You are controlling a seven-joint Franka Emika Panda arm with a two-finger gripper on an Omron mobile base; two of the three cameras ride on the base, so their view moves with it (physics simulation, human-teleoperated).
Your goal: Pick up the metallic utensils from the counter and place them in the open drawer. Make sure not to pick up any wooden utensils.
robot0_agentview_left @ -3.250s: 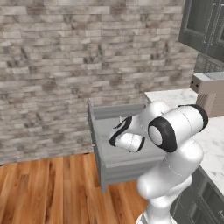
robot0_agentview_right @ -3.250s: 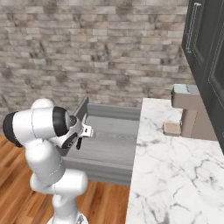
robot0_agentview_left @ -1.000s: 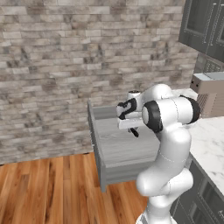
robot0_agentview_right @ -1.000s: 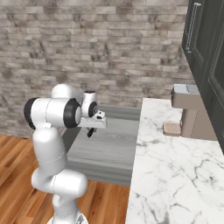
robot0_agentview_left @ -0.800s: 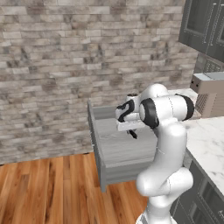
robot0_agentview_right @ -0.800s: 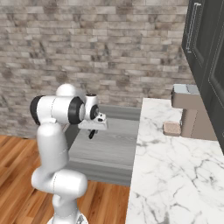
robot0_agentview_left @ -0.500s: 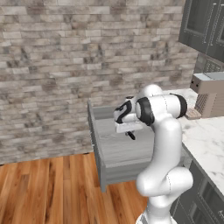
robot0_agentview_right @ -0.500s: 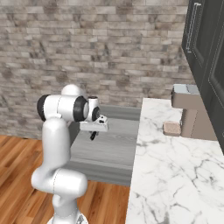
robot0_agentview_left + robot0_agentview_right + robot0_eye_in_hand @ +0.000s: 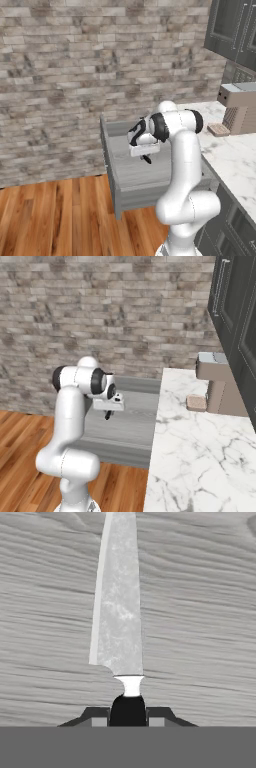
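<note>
Placing step: knife [image 9: 120,607] is clamped by its black handle in gripper [image 9: 128,716], blade out over open drawer [image 9: 131,172] floor. Probably not yet touching. Next: lowered a bit, then jaws opened.

Black-handled knife [image 9: 120,612] over open drawer [image 9: 131,172]

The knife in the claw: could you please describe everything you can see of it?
The knife has a long, flat, silver-grey blade with a mottled metallic look, a short white collar and a rounded black handle. The claw is shut on the handle, one dark finger on each side. In the hand view the blade points away from the claw, over the grey wood-grain floor of the open drawer. In the base views a small dark piece hangs under the claw above the drawer; whether the blade touches the floor cannot be told.
</note>
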